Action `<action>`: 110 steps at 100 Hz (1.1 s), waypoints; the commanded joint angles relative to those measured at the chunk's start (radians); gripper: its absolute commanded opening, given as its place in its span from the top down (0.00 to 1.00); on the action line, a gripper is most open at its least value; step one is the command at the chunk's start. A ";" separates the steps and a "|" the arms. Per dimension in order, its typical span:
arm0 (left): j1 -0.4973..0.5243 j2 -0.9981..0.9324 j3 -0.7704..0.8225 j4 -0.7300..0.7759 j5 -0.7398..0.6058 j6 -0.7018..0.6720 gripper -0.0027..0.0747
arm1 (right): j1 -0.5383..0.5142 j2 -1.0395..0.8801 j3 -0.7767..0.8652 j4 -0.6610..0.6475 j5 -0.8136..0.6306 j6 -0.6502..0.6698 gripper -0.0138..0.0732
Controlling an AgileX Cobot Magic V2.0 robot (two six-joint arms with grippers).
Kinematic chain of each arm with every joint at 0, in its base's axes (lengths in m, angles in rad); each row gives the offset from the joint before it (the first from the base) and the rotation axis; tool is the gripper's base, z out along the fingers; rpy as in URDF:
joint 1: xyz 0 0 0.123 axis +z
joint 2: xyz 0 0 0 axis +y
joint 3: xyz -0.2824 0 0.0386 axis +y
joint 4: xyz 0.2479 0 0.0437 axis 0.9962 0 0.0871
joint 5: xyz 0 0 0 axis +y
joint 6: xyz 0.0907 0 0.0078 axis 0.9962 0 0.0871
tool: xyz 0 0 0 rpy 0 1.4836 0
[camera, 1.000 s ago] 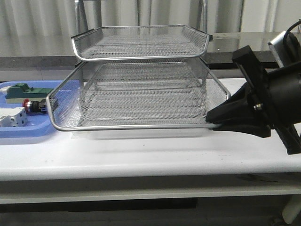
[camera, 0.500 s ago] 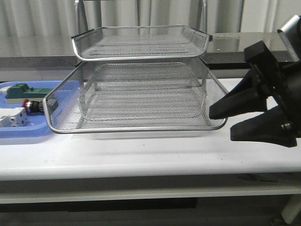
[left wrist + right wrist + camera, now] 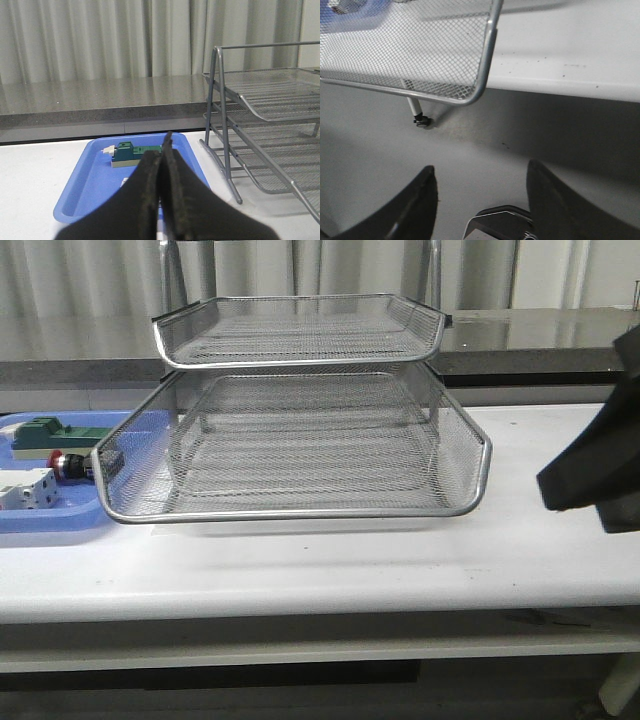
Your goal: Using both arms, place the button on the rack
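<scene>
We're seeing the button (image 3: 68, 466) lying in the blue tray (image 3: 50, 525) left of the rack (image 3: 300, 440), long axis running left-right, red head pointing left. The left gripper (image 3: 161, 165) is nearer: fingers pressed together, empty, hanging over the blue tray; button is hidden in its view. The right gripper (image 3: 480, 195) is sitting off the table's front edge, fingers spread wide, holding nothing. The green block (image 3: 45, 432) and white block (image 3: 25, 488) are crowding the button; the pulled-out middle rack tray is overlapping the blue tray's right edge.

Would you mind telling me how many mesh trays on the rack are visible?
2: the upper tray and the pulled-out tray below it; a third may be hidden underneath.
</scene>
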 commanded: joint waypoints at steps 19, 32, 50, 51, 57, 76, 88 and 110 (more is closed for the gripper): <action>0.002 -0.032 0.034 -0.001 -0.077 -0.011 0.99 | 0.001 -0.230 -0.039 -0.441 0.023 0.377 0.36; 0.002 -0.032 0.034 -0.001 -0.077 -0.011 0.99 | 0.001 -0.310 -0.096 -0.687 0.113 0.589 0.36; 0.002 -0.032 0.034 -0.001 -0.077 -0.011 0.99 | 0.001 -0.417 -0.176 -0.970 0.266 0.802 0.36; 0.002 -0.032 0.034 -0.001 -0.077 -0.011 0.99 | 0.001 -0.422 -0.181 -0.989 0.271 0.809 0.36; 0.002 -0.032 0.034 -0.001 -0.077 -0.011 0.99 | 0.001 -0.464 -0.195 -1.065 0.326 0.869 0.36; 0.002 -0.032 0.034 -0.001 -0.077 -0.011 0.99 | 0.001 -0.594 -0.204 -1.206 0.421 0.985 0.36; 0.002 -0.032 0.034 -0.001 -0.077 -0.011 0.99 | 0.001 -0.665 -0.204 -1.207 0.414 0.993 0.36; 0.002 -0.032 0.034 -0.001 -0.077 -0.011 0.99 | 0.001 -0.736 -0.204 -1.212 0.412 0.993 0.37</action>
